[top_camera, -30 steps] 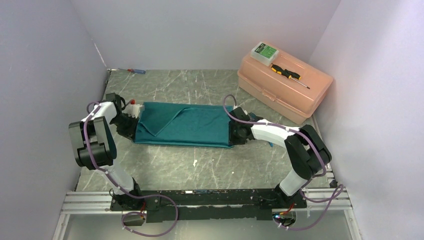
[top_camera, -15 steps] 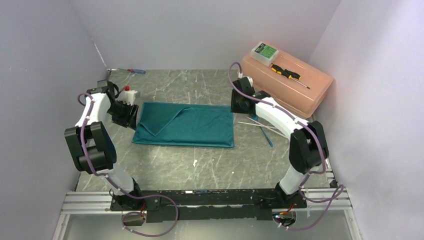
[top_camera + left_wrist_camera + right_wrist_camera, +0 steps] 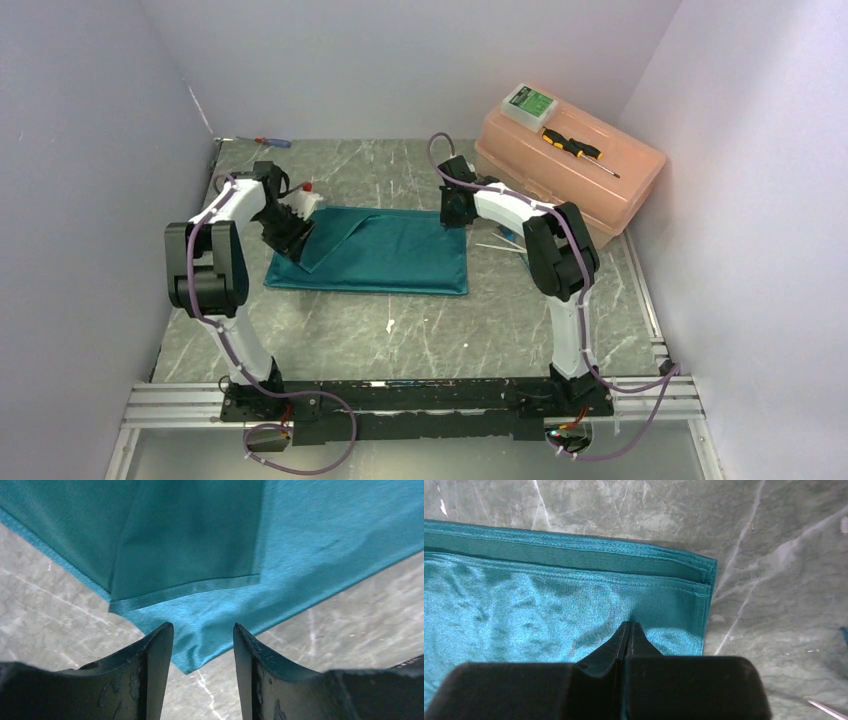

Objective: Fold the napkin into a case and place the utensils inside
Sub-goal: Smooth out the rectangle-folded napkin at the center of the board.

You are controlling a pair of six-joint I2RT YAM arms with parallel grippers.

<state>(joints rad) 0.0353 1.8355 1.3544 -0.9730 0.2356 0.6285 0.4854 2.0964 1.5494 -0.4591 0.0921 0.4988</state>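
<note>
My left fingers (image 3: 159, 647) stand apart, holding nothing, astride the near-left corner of the napkin (image 3: 385, 255). My right fingers (image 3: 626, 636) are pressed tight together, tips down on the cloth by its far-right corner; I cannot tell whether any fabric is pinched. The napkin lies flat on the tabletop (image 3: 420, 325) as a layered oblong, one flap turned over at its left end. I judge the folding is partly done. The utensils (image 3: 497, 243) lie just beside its right edge, not yet inside.
</note>
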